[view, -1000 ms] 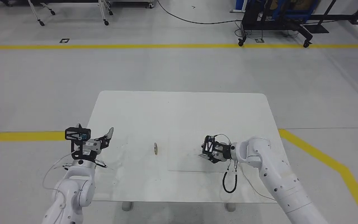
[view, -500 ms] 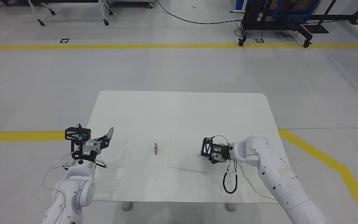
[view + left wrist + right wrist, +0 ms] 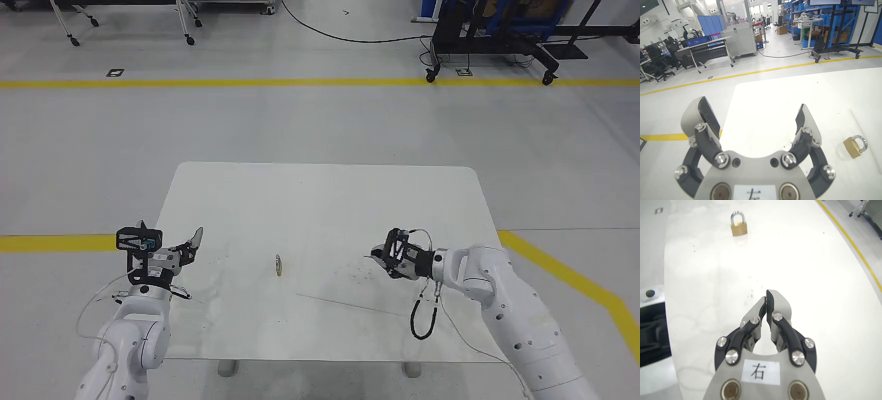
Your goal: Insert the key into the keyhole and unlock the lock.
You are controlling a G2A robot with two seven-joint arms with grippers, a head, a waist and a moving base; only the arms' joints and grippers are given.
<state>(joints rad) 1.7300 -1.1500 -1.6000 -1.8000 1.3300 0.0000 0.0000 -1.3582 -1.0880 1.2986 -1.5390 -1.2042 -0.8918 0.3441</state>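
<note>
White rectangular surface [image 3: 330, 200]. At its left edge, the left gripper [image 3: 753, 106], spread wide open. Near the centre, a small brass padlock with a silver shackle [image 3: 278, 265] stands upright: long axis vertical, shackle up, broad faces left and right. Well to its right, the right gripper [image 3: 766, 296], closed.

White counter [image 3: 330, 200], rounded corners, glossy top. On it: brass padlock [image 3: 279, 265] with a steel shackle, both shackle legs seated in the body. It sits near mid-counter, a bit toward the robot's left, well clear of every edge. Few small dark specks [image 3: 751, 292] on the surface.
</note>
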